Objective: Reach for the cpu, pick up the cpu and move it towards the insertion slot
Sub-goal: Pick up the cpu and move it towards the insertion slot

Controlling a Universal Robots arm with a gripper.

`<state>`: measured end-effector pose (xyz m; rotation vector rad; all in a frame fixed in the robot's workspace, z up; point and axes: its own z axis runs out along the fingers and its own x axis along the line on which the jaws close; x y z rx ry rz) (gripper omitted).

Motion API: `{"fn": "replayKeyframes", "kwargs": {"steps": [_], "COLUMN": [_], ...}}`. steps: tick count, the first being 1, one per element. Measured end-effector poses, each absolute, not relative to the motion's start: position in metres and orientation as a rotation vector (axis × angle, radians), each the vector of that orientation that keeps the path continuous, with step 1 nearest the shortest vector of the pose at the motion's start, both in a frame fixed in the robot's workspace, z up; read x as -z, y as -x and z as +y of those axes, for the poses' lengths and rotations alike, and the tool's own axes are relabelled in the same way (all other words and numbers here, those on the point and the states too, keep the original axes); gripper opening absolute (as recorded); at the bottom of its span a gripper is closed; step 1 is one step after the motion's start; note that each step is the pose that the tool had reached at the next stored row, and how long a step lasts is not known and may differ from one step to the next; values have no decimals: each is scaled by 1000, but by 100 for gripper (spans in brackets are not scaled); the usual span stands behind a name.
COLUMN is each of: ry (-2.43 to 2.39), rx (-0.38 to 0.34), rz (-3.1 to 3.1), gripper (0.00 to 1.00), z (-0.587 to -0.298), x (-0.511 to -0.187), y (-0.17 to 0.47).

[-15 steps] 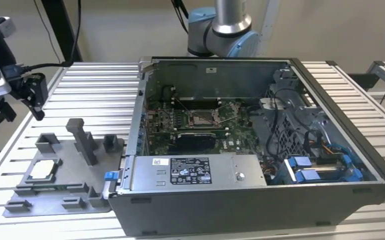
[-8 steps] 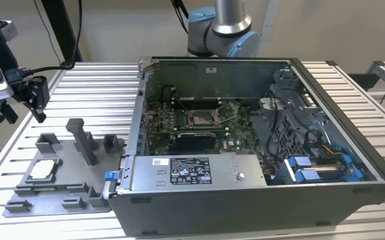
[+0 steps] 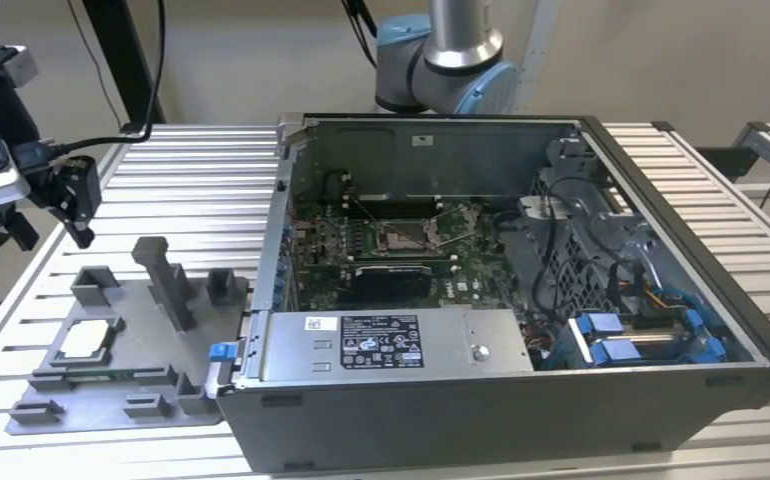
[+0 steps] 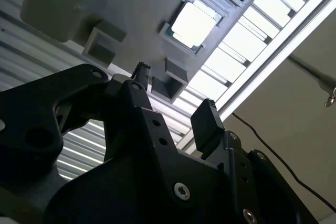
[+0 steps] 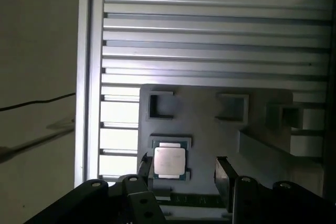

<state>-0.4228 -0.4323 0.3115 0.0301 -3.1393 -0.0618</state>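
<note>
Above the ribbed metal surface [image 5: 210, 35], the black end effector [image 5: 184, 174] hangs spread and empty, seemingly lined up to straddle the thin silver-white square cpu [image 5: 169, 161], seated flat in a recess of the grey plastic fixture [image 5: 205, 135], well apart from the silver-framed insertion slot [image 3: 405, 238].

Counting 1 cpu [image 3: 82, 341], 1 insertion slot [image 3: 405, 237], 1 PC case [image 3: 492, 420], 1 fixture plate [image 3: 92, 402], 1 tool [image 5: 184, 167].
</note>
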Motion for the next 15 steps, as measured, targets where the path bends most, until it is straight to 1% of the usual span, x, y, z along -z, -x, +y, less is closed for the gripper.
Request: {"fn": "replayKeyframes", "kwargs": {"steps": [15], "ry": [-30], "rx": [65], "rz": [-3140], "gripper": [0], "z": [-432], "x": [-306], "y": [423]}}
